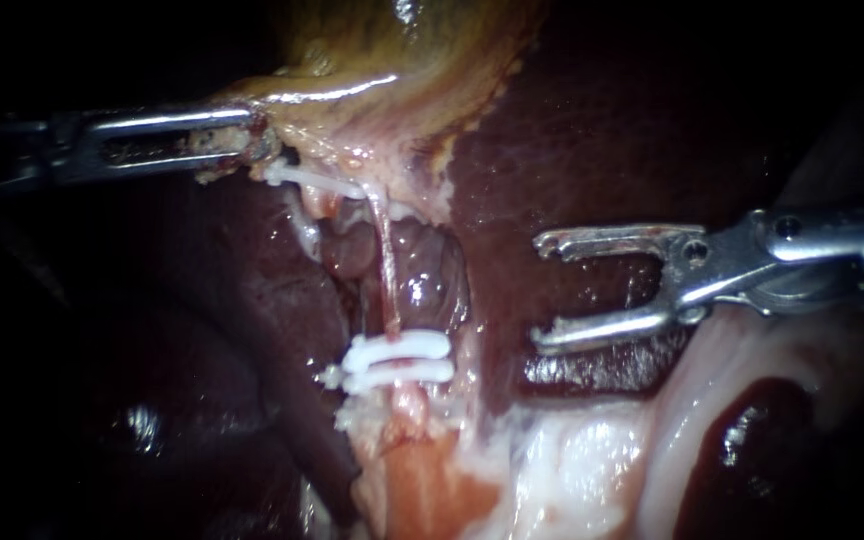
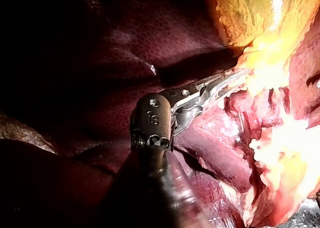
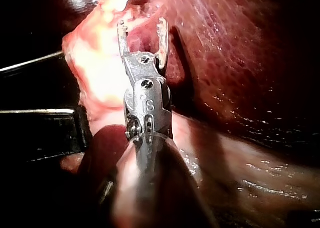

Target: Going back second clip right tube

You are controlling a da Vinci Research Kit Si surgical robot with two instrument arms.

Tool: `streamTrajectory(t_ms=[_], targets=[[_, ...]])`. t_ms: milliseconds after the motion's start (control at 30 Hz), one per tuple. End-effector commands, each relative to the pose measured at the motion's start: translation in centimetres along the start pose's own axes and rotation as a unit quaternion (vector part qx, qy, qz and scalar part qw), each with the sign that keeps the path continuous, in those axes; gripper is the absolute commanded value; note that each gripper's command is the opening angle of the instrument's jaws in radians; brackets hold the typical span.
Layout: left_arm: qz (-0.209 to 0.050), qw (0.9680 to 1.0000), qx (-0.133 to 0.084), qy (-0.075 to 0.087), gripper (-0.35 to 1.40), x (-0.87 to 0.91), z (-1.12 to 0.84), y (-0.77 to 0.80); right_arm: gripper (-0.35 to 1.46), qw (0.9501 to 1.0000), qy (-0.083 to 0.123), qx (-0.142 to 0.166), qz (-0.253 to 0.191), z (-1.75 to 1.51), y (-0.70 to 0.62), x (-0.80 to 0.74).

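Note:
A thin pale tube [image 1: 384, 250] runs down from the yellowish gallbladder [image 1: 422, 60] to two white clips [image 1: 398, 360] lying side by side across it. My right instrument [image 1: 542, 292] comes in from the right over the dark liver [image 1: 572, 130], its jaws wide open and empty, well to the right of the clips; its own view shows the same open jaws [image 3: 142, 30]. My left instrument [image 1: 242, 140] is shut on gallbladder tissue at the upper left, and the left wrist view shows its jaws [image 2: 235, 80] closed on the pale edge.
A second white strand [image 1: 312, 178] stretches sideways just below the left jaws. Pale fatty tissue [image 1: 572, 460] fills the lower right. Dark liver lobes [image 1: 252, 320] lie left of the clipped tube.

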Motion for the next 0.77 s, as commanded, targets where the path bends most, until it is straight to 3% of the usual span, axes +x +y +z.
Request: streamTrajectory(t_ms=[33,367,733,767], targets=[[0.001,1.0,0.003,0.002,-0.35,-0.03,0.03,-0.01,0.5,1.0,0.0,0.0,0.0,0.0,0.0,0.0],[0.009,0.9999,-0.002,-0.006,-0.35,-0.29,0.35,-0.08,0.5,1.0,0.0,0.0,0.0,0.0,-0.01,0.0],[0.009,0.9999,-0.004,-0.006,-0.35,-0.3,0.34,-0.08,0.5,0.9999,-0.002,0.011,0.001,0.02,-0.01,0.04],[0.009,0.9999,-0.004,-0.007,-0.35,-0.29,0.33,-0.07,0.5,0.9996,-0.003,0.015,0.022,0.04,0.0,0.05]])
